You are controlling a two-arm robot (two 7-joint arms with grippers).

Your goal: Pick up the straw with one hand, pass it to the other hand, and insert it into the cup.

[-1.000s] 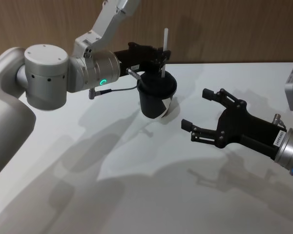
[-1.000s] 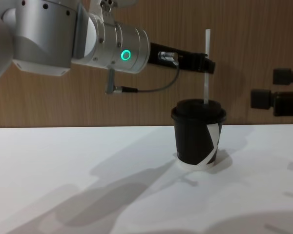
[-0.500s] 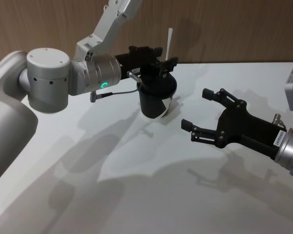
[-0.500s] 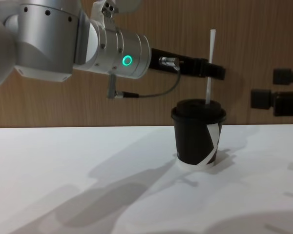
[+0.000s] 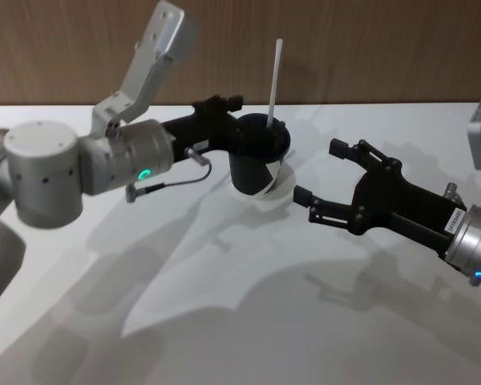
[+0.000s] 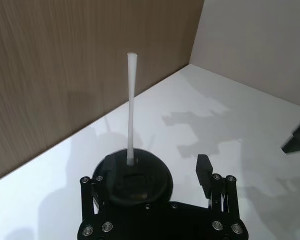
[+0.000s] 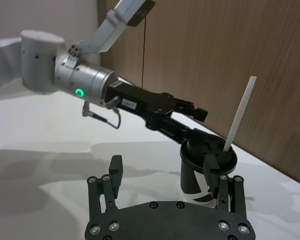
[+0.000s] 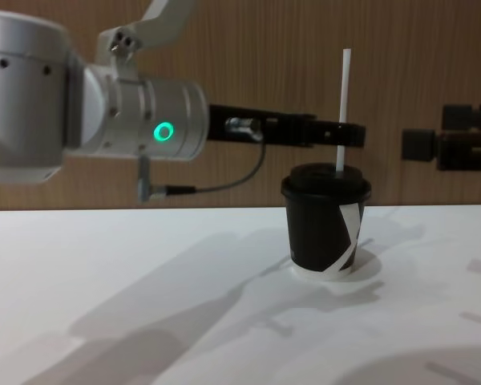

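Observation:
The black cup (image 5: pixel 255 167) stands on the white table (image 5: pixel 248 305) with the white straw (image 5: pixel 273 80) upright in its lid. My left gripper (image 5: pixel 232 111) hovers just above the lid, reaching over the cup from the left. It is open, and in the left wrist view its fingers (image 6: pixel 204 169) stand wide to either side of the lid (image 6: pixel 140 175), clear of the straw (image 6: pixel 131 110). Off to the right of the cup my right gripper (image 5: pixel 317 171) is open and holds nothing. The chest view shows the cup (image 8: pixel 321 233), the straw (image 8: pixel 343 104) and the left gripper (image 8: pixel 337 135).
A wooden wall (image 5: pixel 369 48) runs along the table's far edge behind the cup. My left arm's silver wrist (image 5: pixel 120 160) with its green ring light and thin cable lies across the left side. Bare white table spreads in front of the cup.
My left gripper has let go of the straw and drawn back to the left and lower. The straw stays standing in the lid. The right gripper has barely shifted.

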